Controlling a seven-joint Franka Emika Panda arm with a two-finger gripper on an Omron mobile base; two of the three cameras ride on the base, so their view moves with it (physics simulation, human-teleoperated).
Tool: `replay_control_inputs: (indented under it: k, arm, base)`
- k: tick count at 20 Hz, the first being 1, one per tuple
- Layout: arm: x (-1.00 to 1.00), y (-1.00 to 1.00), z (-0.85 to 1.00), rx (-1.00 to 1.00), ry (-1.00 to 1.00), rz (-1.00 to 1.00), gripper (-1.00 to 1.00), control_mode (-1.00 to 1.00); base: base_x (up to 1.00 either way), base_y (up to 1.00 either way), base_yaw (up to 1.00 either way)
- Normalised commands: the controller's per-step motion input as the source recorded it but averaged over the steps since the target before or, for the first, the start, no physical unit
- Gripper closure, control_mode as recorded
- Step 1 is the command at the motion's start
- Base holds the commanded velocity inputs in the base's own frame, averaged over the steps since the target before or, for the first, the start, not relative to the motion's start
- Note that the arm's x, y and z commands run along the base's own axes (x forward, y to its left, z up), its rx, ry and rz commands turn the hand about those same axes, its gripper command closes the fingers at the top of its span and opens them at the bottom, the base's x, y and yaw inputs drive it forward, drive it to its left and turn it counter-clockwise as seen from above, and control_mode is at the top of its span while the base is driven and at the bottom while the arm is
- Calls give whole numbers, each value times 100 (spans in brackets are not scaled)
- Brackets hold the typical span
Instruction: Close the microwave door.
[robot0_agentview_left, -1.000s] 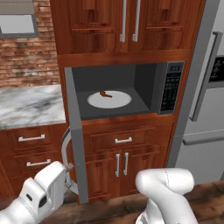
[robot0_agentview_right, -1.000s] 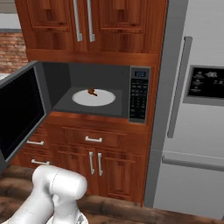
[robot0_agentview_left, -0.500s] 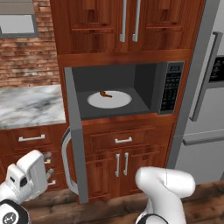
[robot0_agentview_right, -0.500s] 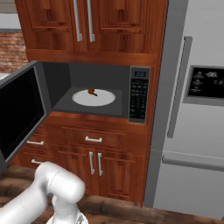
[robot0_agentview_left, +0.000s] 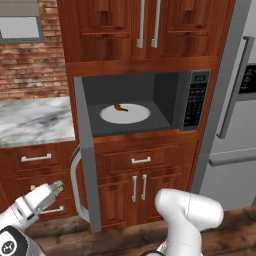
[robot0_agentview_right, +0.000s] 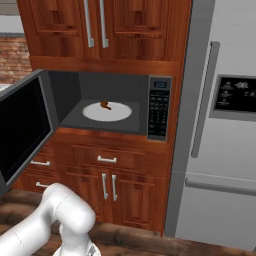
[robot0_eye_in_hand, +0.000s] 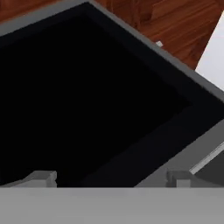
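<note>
The microwave (robot0_agentview_left: 170, 100) (robot0_agentview_right: 70, 95) stands open, with a white plate (robot0_agentview_left: 125, 114) (robot0_agentview_right: 107, 111) and a small brown morsel inside. Its door (robot0_agentview_left: 86, 150) juts straight out toward me, edge-on in the left base view; the black glass (robot0_agentview_right: 22, 130) (robot0_eye_in_hand: 78, 96) faces left. The curved silver handle (robot0_agentview_left: 75, 185) is on its outer face. My gripper (robot0_agentview_left: 55, 188) (robot0_eye_in_hand: 109, 180) is low on the left, outside the door, open and empty. Its fingertips (robot0_eye_in_hand: 41, 177) point at the glass, just left of the handle and short of touching it.
A tall grey fridge (robot0_agentview_left: 235, 110) (robot0_agentview_right: 225, 125) stands right of the microwave. Brown cabinet doors (robot0_agentview_left: 145, 25) hang above, with drawers and doors (robot0_agentview_left: 140, 180) below. A marble counter (robot0_agentview_left: 30, 122) and brick wall lie to the left, behind the gripper.
The hand has swung left from in front of the door's edge to its outer side. It has turned its fingers toward the door's glass. The door has not moved.
</note>
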Motion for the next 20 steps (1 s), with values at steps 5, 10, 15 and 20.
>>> replay_control_inputs:
  k: [5,10,15,20]
  arm:
    - [12,-8,5,6,-52,-7,-100,-100]
    - [5,-60,10,10,-41,-7,-100,-100]
    - [-15,-100,31,43,-35,-10,-100,-100]
    - [-25,-100,29,53,-20,-7,-100,-100]
  base:
    - [0,0,0]
    - [0,0,0]
    - [0,0,0]
    - [0,0,0]
